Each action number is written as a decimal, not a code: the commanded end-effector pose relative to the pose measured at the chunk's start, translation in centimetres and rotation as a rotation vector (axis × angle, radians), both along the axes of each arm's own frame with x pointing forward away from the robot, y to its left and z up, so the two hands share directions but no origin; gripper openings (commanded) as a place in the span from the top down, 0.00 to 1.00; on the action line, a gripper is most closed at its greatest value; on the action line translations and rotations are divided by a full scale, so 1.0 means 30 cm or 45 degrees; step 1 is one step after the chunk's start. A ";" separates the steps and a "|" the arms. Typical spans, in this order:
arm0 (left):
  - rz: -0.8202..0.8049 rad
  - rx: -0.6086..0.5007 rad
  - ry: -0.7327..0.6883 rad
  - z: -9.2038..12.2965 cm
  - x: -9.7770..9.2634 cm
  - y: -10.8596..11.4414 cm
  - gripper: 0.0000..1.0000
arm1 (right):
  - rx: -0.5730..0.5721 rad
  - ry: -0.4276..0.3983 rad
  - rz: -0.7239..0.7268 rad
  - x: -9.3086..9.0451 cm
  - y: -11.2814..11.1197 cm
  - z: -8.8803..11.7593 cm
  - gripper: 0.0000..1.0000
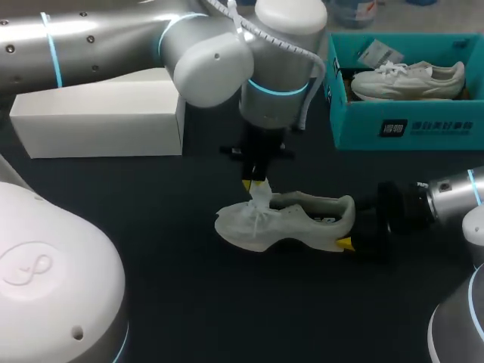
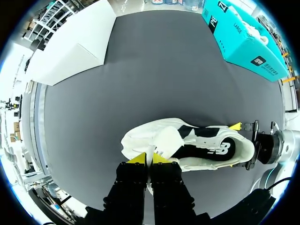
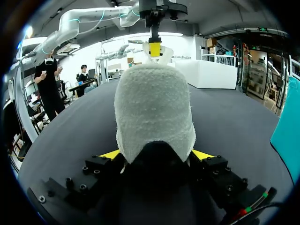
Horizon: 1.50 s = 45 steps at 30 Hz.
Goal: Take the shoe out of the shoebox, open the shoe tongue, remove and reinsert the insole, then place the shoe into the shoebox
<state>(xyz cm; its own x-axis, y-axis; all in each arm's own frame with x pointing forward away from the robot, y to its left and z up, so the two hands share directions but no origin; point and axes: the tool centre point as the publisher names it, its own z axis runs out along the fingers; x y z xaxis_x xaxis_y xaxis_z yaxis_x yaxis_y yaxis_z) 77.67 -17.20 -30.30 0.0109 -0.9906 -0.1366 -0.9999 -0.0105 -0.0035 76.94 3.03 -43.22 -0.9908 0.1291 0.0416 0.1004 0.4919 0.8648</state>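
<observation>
A white shoe point(image 1: 287, 219) lies on its sole on the dark table, toe to the left. From above, my left gripper point(image 1: 255, 184) is shut on the shoe's tongue point(image 1: 261, 198), pinched between its yellow tips and lifted upright. The left wrist view shows the tips point(image 2: 150, 158) together over the shoe point(image 2: 197, 145). At the heel, my right gripper point(image 1: 349, 224) comes in level from the right, one finger on each side of the heel. In the right wrist view the heel point(image 3: 152, 108) fills the gap between the yellow tips point(image 3: 157, 153). The teal shoebox point(image 1: 408, 128) stands at the back right.
A second white shoe point(image 1: 408, 79) lies inside the teal shoebox. A long white box point(image 1: 98, 117) sits at the back left. Dark table surface point(image 1: 227, 302) stretches in front of the shoe.
</observation>
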 end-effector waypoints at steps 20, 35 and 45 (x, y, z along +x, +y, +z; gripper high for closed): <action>-0.116 -0.142 0.101 0.019 -0.016 0.070 0.00 | -0.006 0.000 -0.001 -0.013 0.002 -0.020 1.00; -0.952 -0.299 0.035 0.220 -0.024 0.114 0.00 | -0.006 0.000 -0.001 -0.013 0.002 -0.020 1.00; -1.268 -0.288 0.025 0.251 -0.059 0.137 0.00 | -0.006 0.000 -0.001 -0.013 0.002 -0.020 1.00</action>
<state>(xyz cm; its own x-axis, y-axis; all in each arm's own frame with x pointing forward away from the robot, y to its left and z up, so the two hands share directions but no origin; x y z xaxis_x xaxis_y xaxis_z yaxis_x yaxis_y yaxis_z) 76.12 -13.74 -22.59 -0.7011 -0.7101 0.0645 -0.7128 0.7006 -0.0348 76.92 3.02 -43.24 -0.9908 0.1291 0.0414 0.1003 0.4924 0.8646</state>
